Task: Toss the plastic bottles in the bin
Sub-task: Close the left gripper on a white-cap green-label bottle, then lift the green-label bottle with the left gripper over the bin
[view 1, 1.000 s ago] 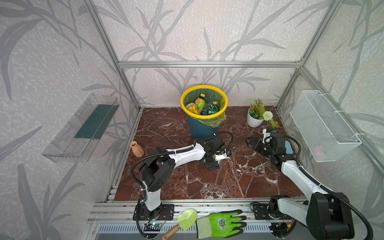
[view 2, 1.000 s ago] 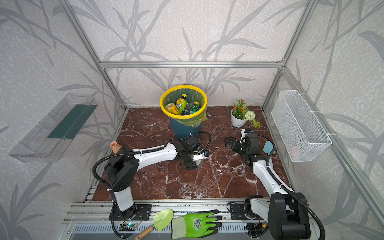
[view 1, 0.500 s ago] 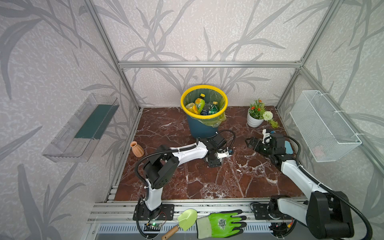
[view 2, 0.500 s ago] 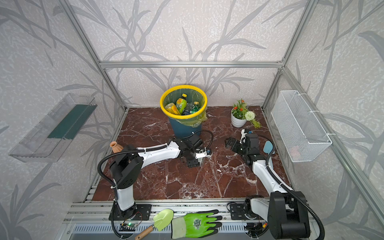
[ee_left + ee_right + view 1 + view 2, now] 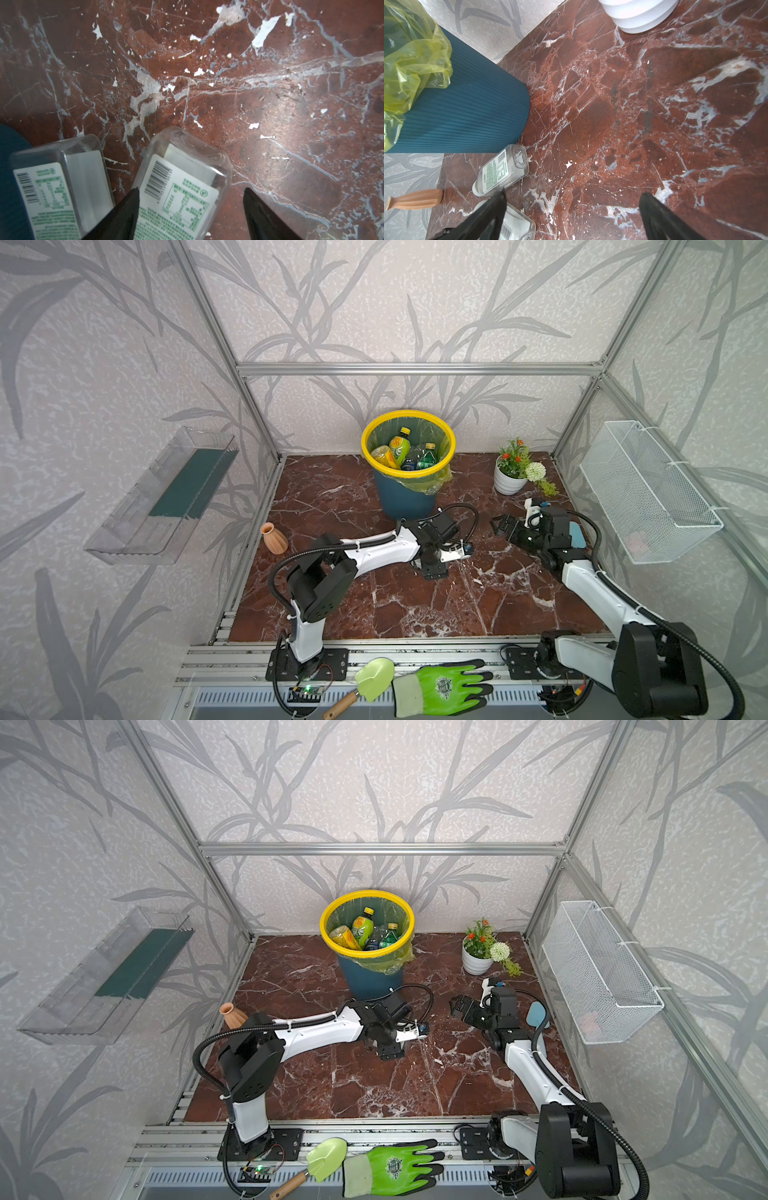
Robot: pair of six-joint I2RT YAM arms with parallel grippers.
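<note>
The left hand (image 5: 191, 190) is partly open and low over the worktop (image 5: 270, 93). Its black fingers (image 5: 124, 214) straddle a flat clear bottle (image 5: 182, 176) that lies label-up on the red marble. One finger sits at the edge of the white, green-printed label and seems to touch it, though the angle leaves that unsure. The other finger stands clear of the bottle, with bare marble between them, so nothing is gripped. Just beside this bottle lies a second flat bottle (image 5: 58, 182) of the same kind. Past it, the dark blue wall of the bin (image 5: 8, 139) shows.

The right hand (image 5: 573, 192) is spread wide and holds nothing, with only bare marble between its fingers. In both top views it hangs to the right of the left hand, apart from it.

In both top views the bin (image 5: 401, 502) (image 5: 370, 982) stands at the back of the worktop, just behind the left hand. It has a yellow rim and a green liner. Inside it lie the binned bottles (image 5: 400, 446), among them yellow, green and lime-labelled ones. A white flower pot (image 5: 509, 485) stands to its right, and a terracotta vase (image 5: 274, 539) stands at the left edge.
</note>
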